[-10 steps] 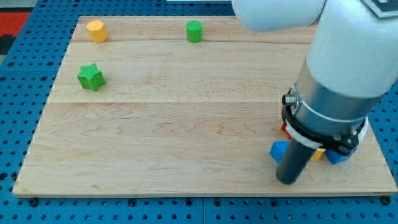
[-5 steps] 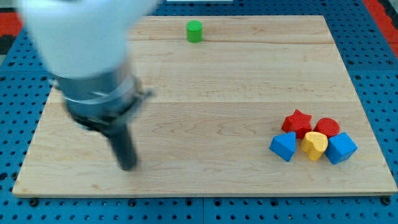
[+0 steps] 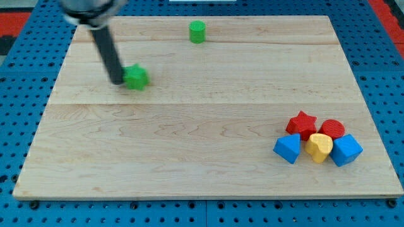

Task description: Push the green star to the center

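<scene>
So my tip (image 3: 117, 82) is down on the wooden board (image 3: 189, 151) in the upper left of the frame, pressed right up against the left side of the green star (image 3: 136, 77). The two look like they're touching. The star sits left of the board's middle and a bit above it, so it's not at the center.

There are no fingers on this rig, just the straight dark rod, so there's nothing to be apart or together.

Other stuff on the board: a green cylinder (image 3: 197, 31) near the top edge, right of the star and well apart from it. Down in the lower right there's a tight cluster: a red star (image 3: 302, 123) and a red cylinder (image 3: 332, 128) in the back row, then a blue block (image 3: 288, 148), a yellow block (image 3: 319, 147) and another blue block (image 3: 346, 150) in front, all touching or just beside each other.

No labels, brands or writing that I can read anywhere. The blue pegboard (image 3: 19, 101) under the board is plain.
</scene>
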### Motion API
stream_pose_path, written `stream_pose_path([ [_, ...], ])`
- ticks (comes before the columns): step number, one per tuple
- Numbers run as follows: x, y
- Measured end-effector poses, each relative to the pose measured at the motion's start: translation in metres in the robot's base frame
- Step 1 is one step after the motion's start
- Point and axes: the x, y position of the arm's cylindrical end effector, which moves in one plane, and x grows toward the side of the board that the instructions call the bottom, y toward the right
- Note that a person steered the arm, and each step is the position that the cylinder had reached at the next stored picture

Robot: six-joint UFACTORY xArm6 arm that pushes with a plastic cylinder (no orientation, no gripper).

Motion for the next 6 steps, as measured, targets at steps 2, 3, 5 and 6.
stream_pose_path([
  [2, -0.007, -0.034],
  [3, -0.026, -0.045],
  [5, -0.004, 0.142],
  [6, 0.033, 0.216],
])
